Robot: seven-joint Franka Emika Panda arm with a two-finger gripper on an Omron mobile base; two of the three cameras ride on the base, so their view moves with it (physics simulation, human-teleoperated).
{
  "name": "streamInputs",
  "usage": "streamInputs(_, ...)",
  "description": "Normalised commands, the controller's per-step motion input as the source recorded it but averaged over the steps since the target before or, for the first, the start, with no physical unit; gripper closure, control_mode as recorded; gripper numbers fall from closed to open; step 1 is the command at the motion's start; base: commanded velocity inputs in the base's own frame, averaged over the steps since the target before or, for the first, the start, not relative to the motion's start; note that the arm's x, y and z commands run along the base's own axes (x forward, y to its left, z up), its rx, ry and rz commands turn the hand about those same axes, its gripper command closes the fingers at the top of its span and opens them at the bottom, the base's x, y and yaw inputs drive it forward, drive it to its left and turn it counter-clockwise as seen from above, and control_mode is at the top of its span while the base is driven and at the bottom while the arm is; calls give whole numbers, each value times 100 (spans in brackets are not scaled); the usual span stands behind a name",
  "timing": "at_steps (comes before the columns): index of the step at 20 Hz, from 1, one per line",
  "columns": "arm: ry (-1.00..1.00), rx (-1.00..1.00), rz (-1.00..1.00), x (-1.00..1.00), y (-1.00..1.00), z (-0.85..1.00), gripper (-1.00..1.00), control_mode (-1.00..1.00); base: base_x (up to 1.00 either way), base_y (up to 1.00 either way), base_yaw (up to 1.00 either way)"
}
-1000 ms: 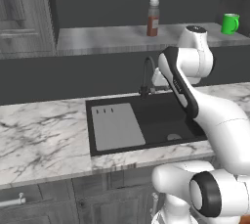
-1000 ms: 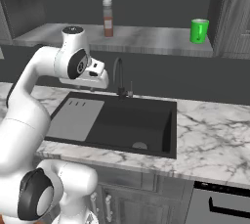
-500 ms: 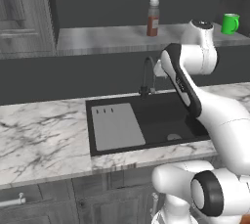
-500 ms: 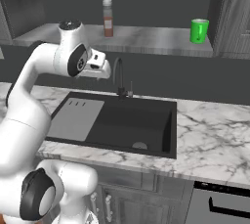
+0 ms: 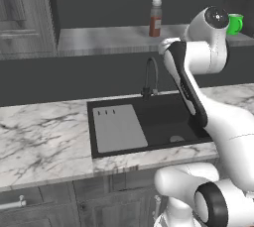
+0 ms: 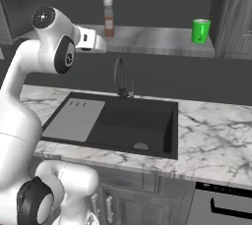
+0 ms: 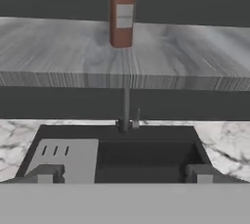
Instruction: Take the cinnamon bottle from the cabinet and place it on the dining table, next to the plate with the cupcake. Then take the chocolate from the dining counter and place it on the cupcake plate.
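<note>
From my left base camera I start at the far left with the grey wood-grain cabinet (image 5: pixel 22 15), its door frame beside the dark open interior. A pale grey shelf board (image 5: pixel 109 40) runs across that opening. Below it a marble counter (image 5: pixel 44 141) holds a black sink (image 5: pixel 149 124) with a flat grey drainboard (image 5: pixel 118 128) in its left half and a dark faucet (image 5: pixel 150 77) behind the basin.

Moving right along the shelf, the cinnamon bottle (image 5: pixel 156 18) stands upright, well back from the front edge, with a pale cap, red-brown contents and a white label. In my hand camera the cinnamon bottle (image 7: pixel 122 15) sits dead ahead at the top of frame, and its label is a small white rectangular patch. Any writing on that patch is too blurred for me to read; I can make out no brand.

Further right a green mug (image 5: pixel 234 24) sits on the same shelf, partly behind my arm's upper joint. It shows no marking I can read.

My gripper (image 7: pixel 122 173) is up near shelf height, short of the bottle and touching nothing. Its two dark fingertips (image 7: pixel 45 173) stand wide apart, with the sink and faucet visible between them. In the right base camera the white hand (image 6: pixel 91 41) reaches toward the shelf, just left of and in front of the bottle.
</note>
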Motion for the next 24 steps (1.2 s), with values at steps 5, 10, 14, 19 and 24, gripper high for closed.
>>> streamInputs(5, -31, -1, 0, 43, 0, 90, -100, -100, 0, 0, 0)
streamInputs(10, -10, 3, 0, 86, -1, 46, -100, -100, 0, 0, 0)
streamInputs(14, 1, 5, 0, 72, 0, 6, -100, -100, 0, 0, 0)
streamInputs(19, 8, 7, 0, 65, 0, -1, -100, -100, 0, 0, 0)
streamInputs(24, 3, 1, 0, 57, 0, -12, -100, -100, 0, 0, 0)
